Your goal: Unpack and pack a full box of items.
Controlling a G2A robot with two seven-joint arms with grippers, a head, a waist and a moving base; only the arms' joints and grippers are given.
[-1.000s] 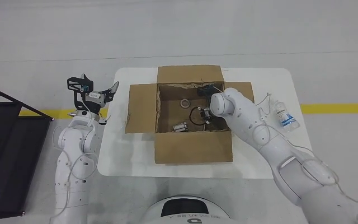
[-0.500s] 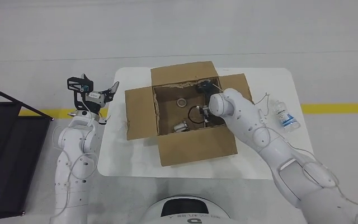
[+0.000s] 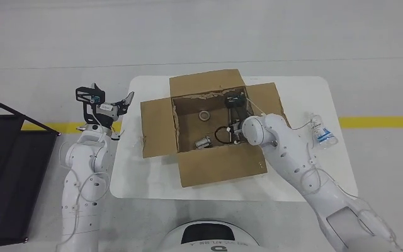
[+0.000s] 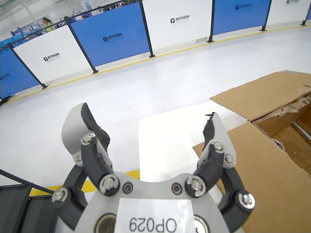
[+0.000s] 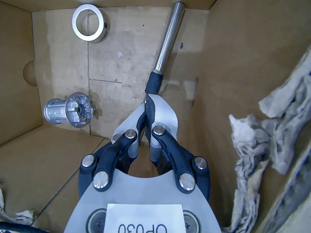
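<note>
An open cardboard box (image 3: 214, 165) stands a little askew on the white table (image 3: 151, 183). On its floor lie a metal ring (image 5: 90, 22), a ribbed metal hub (image 5: 69, 113) and a steel rod (image 5: 168, 35) with a black wrapped end. My right gripper (image 5: 148, 99) is down inside the box, shut, its tips against the rod's black end. I cannot tell whether they pinch it. The ring (image 3: 205, 116) and hub (image 3: 203, 142) also show from above. My left gripper (image 4: 148, 112) hangs open and empty beyond the table's left edge, beside the box (image 4: 255, 170).
A small clear bottle (image 3: 321, 131) lies on the table right of the box. The cardboard is torn along the rim of the box. A black rack (image 3: 19, 164) stands on the floor at the far left.
The box slid left and turned slightly with the right arm inside it. The right arm then rose a little. The left arm has kept still.
</note>
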